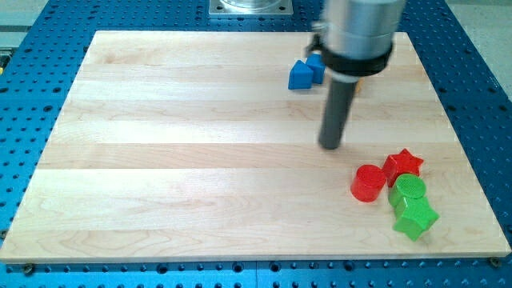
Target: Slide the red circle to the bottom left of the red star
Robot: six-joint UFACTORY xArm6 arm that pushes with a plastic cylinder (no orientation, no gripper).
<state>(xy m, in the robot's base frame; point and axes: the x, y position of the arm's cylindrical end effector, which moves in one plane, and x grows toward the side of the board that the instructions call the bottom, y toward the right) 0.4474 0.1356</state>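
Camera view: rod's tip [330, 145] bare, nothing held, up-left of red circle [368, 183] and apart from it. Sat touching red star [402, 164] at its lower left, beside green circle [409, 190]. Probably finishing; at most a light nudge. Round, upright, no long axis.

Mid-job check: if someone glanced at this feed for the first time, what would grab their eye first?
Probably the dark rod hanging over the wooden board, my tip standing above and to the left of a bright cluster near the view's bottom right. There the red circle sits against the left side of the red star, with a green circle and a green star below. Blue blocks sit near the view's top, partly behind the arm.
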